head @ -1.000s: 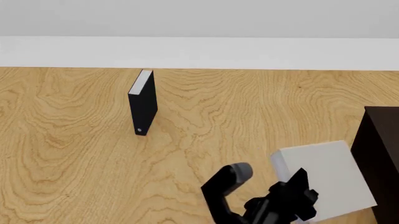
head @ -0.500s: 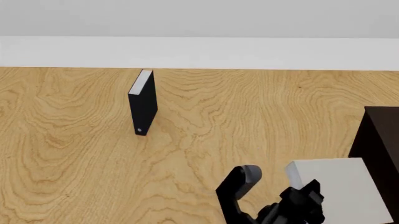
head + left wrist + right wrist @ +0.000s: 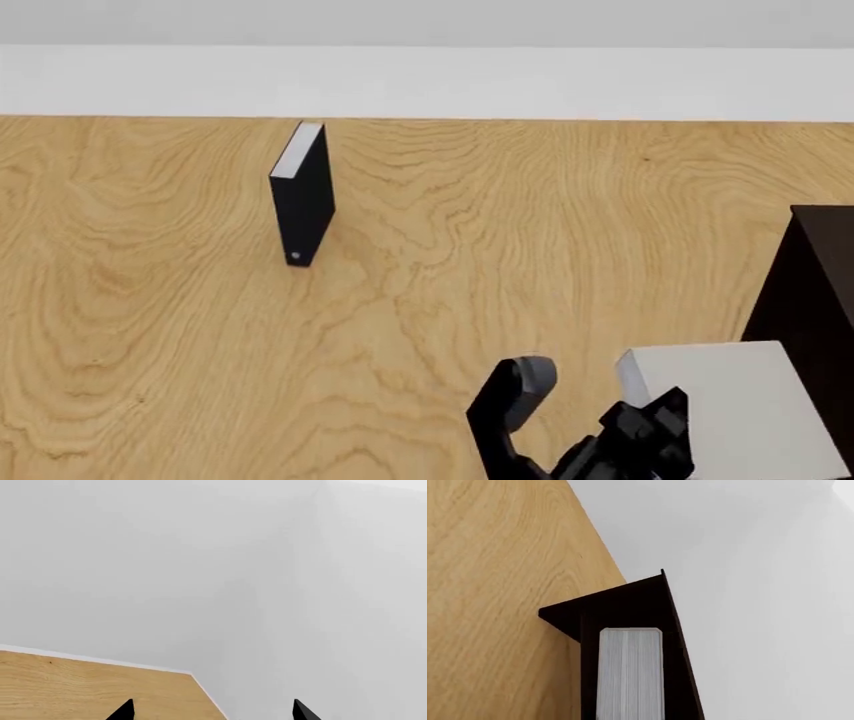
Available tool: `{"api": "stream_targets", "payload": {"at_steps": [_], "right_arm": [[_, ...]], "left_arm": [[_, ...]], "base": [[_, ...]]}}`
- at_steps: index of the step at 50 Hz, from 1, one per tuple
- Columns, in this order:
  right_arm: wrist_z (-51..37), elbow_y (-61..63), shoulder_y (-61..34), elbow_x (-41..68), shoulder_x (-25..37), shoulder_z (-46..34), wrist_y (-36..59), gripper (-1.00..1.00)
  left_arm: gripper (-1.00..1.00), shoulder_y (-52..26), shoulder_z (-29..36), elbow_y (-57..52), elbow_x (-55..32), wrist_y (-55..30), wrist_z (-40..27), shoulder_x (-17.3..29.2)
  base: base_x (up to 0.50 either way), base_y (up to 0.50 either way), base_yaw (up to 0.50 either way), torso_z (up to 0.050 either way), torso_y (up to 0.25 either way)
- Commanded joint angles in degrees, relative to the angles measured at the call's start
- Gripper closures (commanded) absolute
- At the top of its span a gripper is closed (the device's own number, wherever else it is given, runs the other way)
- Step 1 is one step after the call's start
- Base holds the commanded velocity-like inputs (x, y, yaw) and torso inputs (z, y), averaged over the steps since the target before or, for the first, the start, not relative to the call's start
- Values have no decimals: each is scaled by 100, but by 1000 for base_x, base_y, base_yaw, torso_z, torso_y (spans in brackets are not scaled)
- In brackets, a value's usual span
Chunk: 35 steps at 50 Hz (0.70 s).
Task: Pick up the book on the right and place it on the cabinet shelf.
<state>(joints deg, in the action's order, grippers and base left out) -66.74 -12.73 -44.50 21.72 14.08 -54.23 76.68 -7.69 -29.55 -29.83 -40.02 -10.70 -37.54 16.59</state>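
Worktop (image 3: 400,330): light wood with strong grain, backed by a white wall.

Book (image 3: 731,410): plain light grey cover, thick, white page edges. Sits at the lower right of the head view, just beside the cabinet (image 3: 814,300); contact between the two cannot be told there. In the right wrist view the white page edges (image 3: 630,675) face the camera, framed on both sides by dark cabinet boards (image 3: 620,605).

Cabinet: very dark brown, flat boards, at the right edge of the worktop.

Right tool (image 3: 641,440): black, at the near left side of the book, appears to be pinching it; the fingertips themselves are hidden, so the grip is judged only from the arm pressed against the cover.

Left tool (image 3: 213,711): two black fingertips (image 3: 123,711) at the frame edge, spread well apart, nothing between them. Faces a bare white wall corner and a strip of worktop.

Black book (image 3: 302,205): stands upright, well apart from the others, toward the far left; small white dot low on the spine; white page edges on top.
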Motion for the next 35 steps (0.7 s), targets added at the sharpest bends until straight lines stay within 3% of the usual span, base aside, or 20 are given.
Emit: {"api": "stream_targets", "payload": {"at_steps": [1, 22, 28, 35], "right_arm": [[-109, 47, -59, -419, 23, -27, 271, 100], [-1050, 826, -48, -795, 125, 479, 1308, 100], [-2289, 901, -298, 650, 336, 354, 1328, 100], [-2316, 1004, -311, 672, 367, 363, 1330, 100]], "left_arm": [[-100, 16, 28, -25, 21, -32, -54, 33], [-100, 24, 44, 11, 1, 16, -52, 45], [-100, 28, 44, 30, -13, 45, -36, 39], [-100, 27, 56, 22, -15, 31, -63, 55]], "base": [[0, 0, 0, 0, -217], [-1, 0, 0, 0, -216], [-2, 0, 0, 0, -216], [0, 0, 0, 0, -185]]}}
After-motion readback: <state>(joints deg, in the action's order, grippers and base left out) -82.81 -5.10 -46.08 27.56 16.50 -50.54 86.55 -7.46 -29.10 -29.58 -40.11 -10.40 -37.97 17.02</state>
